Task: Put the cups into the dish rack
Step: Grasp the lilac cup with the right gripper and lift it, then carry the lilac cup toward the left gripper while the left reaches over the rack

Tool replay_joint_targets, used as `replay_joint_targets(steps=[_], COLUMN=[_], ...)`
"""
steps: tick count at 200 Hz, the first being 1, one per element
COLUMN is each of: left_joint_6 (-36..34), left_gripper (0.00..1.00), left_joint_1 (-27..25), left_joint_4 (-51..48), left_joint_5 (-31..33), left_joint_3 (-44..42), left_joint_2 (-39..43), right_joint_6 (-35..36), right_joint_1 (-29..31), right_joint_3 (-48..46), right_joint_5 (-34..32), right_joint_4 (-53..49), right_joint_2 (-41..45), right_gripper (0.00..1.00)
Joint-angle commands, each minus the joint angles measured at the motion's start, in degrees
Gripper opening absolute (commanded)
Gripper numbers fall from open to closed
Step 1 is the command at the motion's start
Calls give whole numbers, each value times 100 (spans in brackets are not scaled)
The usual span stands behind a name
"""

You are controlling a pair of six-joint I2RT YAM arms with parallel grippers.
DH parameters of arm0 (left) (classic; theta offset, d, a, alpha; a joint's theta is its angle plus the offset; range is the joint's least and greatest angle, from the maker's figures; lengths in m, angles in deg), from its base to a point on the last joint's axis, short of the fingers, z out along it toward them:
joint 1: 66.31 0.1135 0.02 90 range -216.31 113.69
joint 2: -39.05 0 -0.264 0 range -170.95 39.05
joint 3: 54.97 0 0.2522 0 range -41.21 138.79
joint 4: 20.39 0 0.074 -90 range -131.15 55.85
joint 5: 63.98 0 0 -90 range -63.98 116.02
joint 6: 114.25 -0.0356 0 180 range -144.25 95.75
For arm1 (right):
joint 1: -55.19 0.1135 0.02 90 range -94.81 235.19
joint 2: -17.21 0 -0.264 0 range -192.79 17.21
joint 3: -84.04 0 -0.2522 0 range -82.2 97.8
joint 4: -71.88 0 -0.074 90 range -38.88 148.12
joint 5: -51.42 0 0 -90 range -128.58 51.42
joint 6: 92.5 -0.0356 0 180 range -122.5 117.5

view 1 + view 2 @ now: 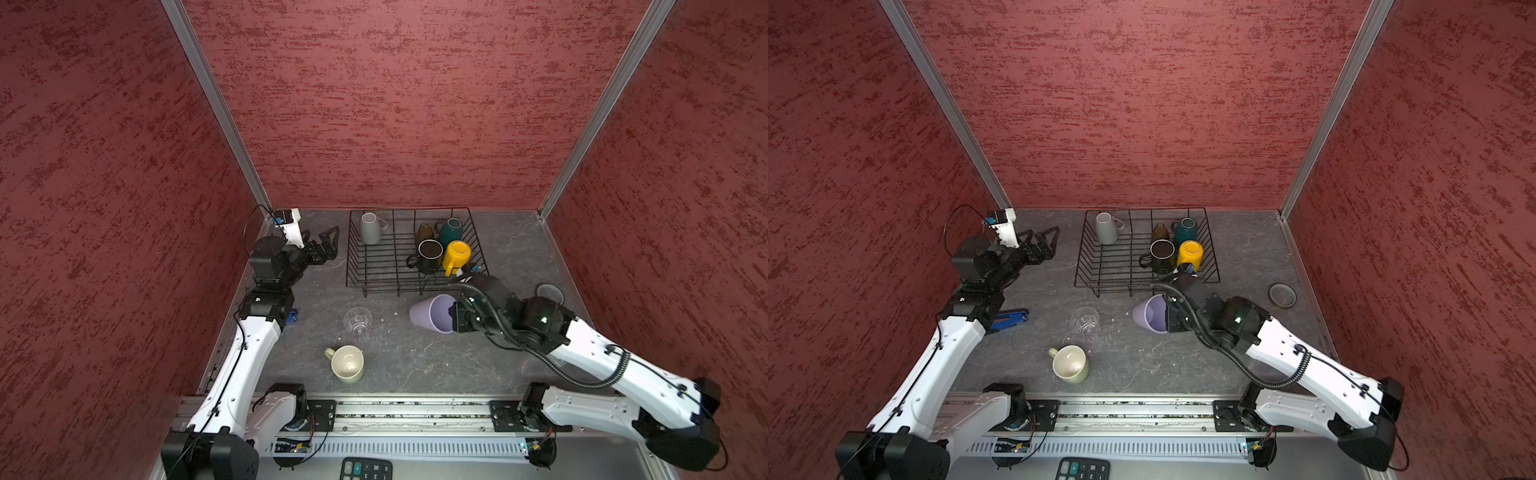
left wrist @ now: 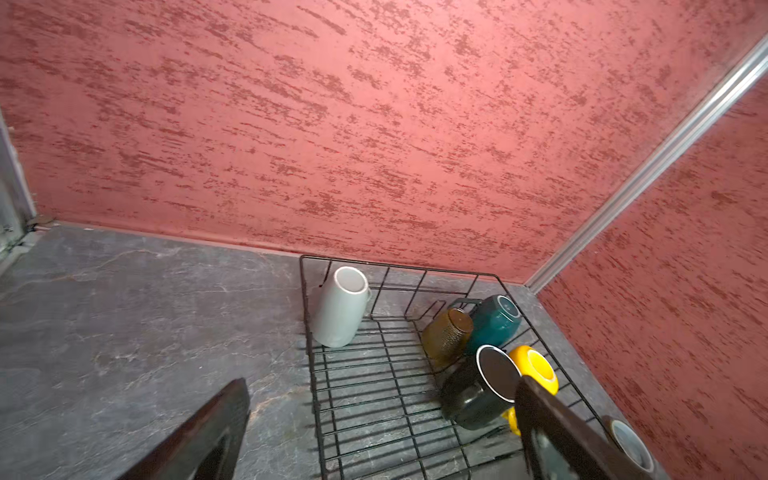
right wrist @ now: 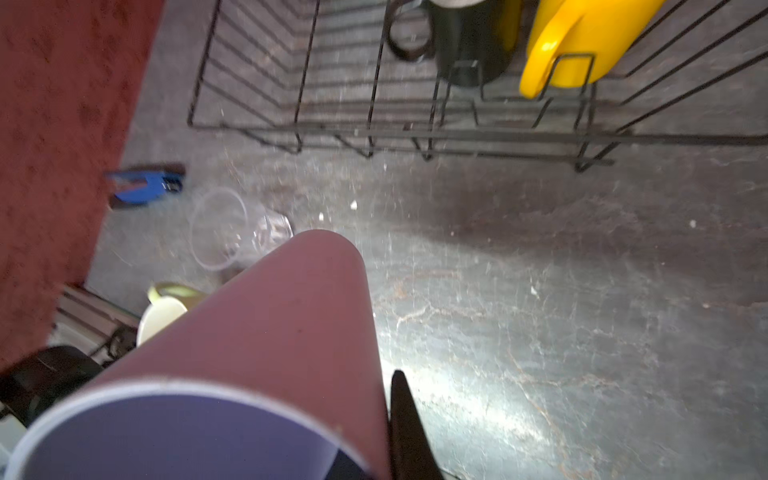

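Note:
The black wire dish rack (image 1: 352, 266) stands at the back and holds a grey mug (image 1: 370, 228), a brown mug (image 1: 424, 235), a teal mug (image 1: 451, 230), a black mug (image 1: 430, 254) and a yellow mug (image 1: 456, 254). In front of it my right gripper (image 1: 452, 312) is shut on the rim wall of the lilac tumbler (image 1: 428, 313), which is tipped on its side. One finger (image 3: 405, 424) shows outside the tumbler (image 3: 266, 332). A clear glass (image 1: 357, 321) and a pale-green mug (image 1: 348, 364) stand on the table. My left gripper (image 1: 328, 241) hangs open and empty left of the rack (image 2: 316, 374).
A blue stapler (image 1: 1011, 319) lies by the left arm. A tape roll (image 1: 549, 293) sits near the right wall. Red walls close in three sides, a metal rail (image 1: 415, 409) runs along the front, and a calculator (image 1: 365, 469) lies below it.

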Motion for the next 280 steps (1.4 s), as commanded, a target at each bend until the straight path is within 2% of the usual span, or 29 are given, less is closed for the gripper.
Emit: replay_joint_targets(steps=[1, 30, 53, 68, 83, 107, 135, 180, 239, 280], left_joint_6=[-176, -132, -236, -625, -1268, -1459, -1258, -820, -261, -270], left_gripper=[100, 100, 100, 100, 100, 100, 100, 100, 100, 100], left_joint_1=[-137, -236, -450, -710, -1003, -1216, -1360, -1479, -1644, -1830], left_joint_4=[660, 1513, 2011, 2007, 1748, 1975, 3016, 4197, 5151, 5064], left_joint_5=[-954, -2369, -3172, -3548, -3646, -3623, -3356, -3608, -4054, -4256], left_joint_3=[-180, -459, -644, -709, -753, -911, -1285, -1300, -1056, -850], left_joint_2=[13, -21, -92, -72, -14, -69, -224, -949, -1458, -1534], right_joint_6=[378, 559, 538, 354, 291, 395, 415, 134, -2, -110], right_joint_1=[-549, -1614, -2467, -2924, -3133, -3268, -3345, -3350, -3304, -3090], right_joint_3=[-20, -202, -476, -600, -563, -312, -257, -546, -754, -790], right_joint_5=[787, 1987, 2971, 3786, 4259, 4809, 5402, 6500, 6796, 6798], right_joint_4=[968, 2160, 3233, 3973, 4453, 4655, 4832, 5385, 5525, 5771], right_joint_2=[170, 193, -116, -467, -778, -1100, -1141, -959, -777, -881], right_gripper=[0, 0, 0, 0, 0, 0, 0, 0, 0, 0])
